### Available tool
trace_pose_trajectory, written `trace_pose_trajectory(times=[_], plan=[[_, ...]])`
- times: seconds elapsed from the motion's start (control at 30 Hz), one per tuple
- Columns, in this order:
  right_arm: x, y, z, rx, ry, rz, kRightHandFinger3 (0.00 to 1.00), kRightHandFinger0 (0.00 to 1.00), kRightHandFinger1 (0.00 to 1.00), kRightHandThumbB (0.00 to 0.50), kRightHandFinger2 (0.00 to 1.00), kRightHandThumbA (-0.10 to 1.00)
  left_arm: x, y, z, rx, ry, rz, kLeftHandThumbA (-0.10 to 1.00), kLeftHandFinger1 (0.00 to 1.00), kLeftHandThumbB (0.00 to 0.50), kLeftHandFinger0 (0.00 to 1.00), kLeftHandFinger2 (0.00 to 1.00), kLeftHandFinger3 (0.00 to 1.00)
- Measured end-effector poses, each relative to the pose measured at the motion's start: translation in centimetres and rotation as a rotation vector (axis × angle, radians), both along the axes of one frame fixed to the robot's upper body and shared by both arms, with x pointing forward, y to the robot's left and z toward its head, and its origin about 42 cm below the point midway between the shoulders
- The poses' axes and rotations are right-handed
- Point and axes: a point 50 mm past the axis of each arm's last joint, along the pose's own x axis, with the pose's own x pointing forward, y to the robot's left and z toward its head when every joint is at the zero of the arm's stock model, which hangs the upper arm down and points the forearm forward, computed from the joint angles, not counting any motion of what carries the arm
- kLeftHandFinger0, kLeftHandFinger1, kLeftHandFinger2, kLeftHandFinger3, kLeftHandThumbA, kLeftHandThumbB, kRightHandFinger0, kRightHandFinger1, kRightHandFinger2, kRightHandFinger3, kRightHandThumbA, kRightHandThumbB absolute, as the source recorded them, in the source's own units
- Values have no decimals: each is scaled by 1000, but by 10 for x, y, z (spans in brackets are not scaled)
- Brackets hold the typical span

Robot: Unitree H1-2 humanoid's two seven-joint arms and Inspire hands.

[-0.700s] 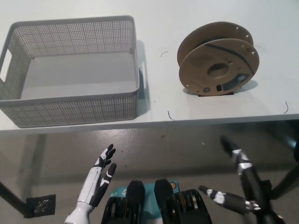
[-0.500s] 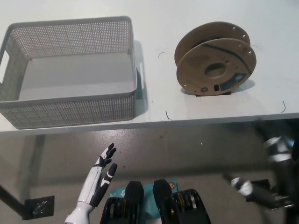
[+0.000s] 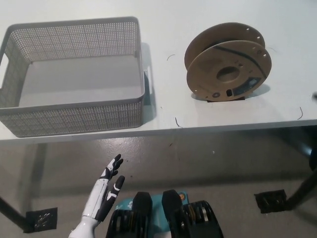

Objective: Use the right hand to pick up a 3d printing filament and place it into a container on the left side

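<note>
A brown cardboard filament spool (image 3: 229, 63) stands on its edge at the right side of the white table (image 3: 208, 121), with a little dark filament wound on it. To its left sits an empty grey perforated basket (image 3: 74, 74). My white left hand (image 3: 103, 194) rests below the table's front edge at the lower left, open with its fingers apart. Only a tiny dark tip shows at the right border near the table's edge; my black right hand is otherwise out of the picture.
A few short dark filament scraps (image 3: 178, 122) lie on the table near the front edge. Under the table I see a grey floor and dark table feet (image 3: 270, 201).
My right hand moved from the lower right, below the table, out past the right border. The camera shifted slightly. The spool, the basket and my left hand have stayed put.
</note>
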Motion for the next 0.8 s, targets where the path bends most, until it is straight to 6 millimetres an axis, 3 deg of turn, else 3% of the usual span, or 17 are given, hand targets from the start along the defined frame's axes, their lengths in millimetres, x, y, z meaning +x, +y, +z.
trace_pose_trajectory(times=[0.03,0.1,0.27,0.37,0.4,0.43,0.63,0.67,0.8], plan=[[7,-1,9,-16,11,-3,1000,1000,1000,306,1000,1000,0,0,0,0,1,0,1000,1000,155,1000,1000,1000],[19,-2,23,-48,35,-11,1000,1000,1000,257,1000,1000,0,0,0,0,1,0,1000,1000,155,1000,1000,1000],[52,2,51,-125,135,-18,1000,1000,1000,208,1000,1000,0,0,-1,1,5,0,1000,1000,159,1000,1000,1000],[78,10,68,-190,230,-13,1000,1000,1000,338,1000,1000,-1,0,-2,1,6,0,1000,1000,155,1000,1000,1000],[86,13,73,-209,260,-11,1000,1000,1000,351,1000,1000,-1,0,-2,1,7,0,1000,1000,154,1000,1000,1000],[94,16,77,-229,290,-10,1000,1000,1000,330,1000,1000,-1,0,-2,1,8,0,1000,1000,149,1000,1000,1000],[134,42,93,-381,468,-10,1000,1000,1000,331,1000,1000,-2,1,-5,3,20,1,1000,1000,144,1000,1000,1000],[139,47,95,-408,496,-9,1000,1000,1000,360,1000,1000,-2,1,-6,3,21,2,1000,1000,145,1000,1000,1000],[156,66,108,-518,586,-26,1000,1000,1000,398,1000,1000,-2,1,-6,3,22,2,1000,1000,164,1000,1000,1000]])
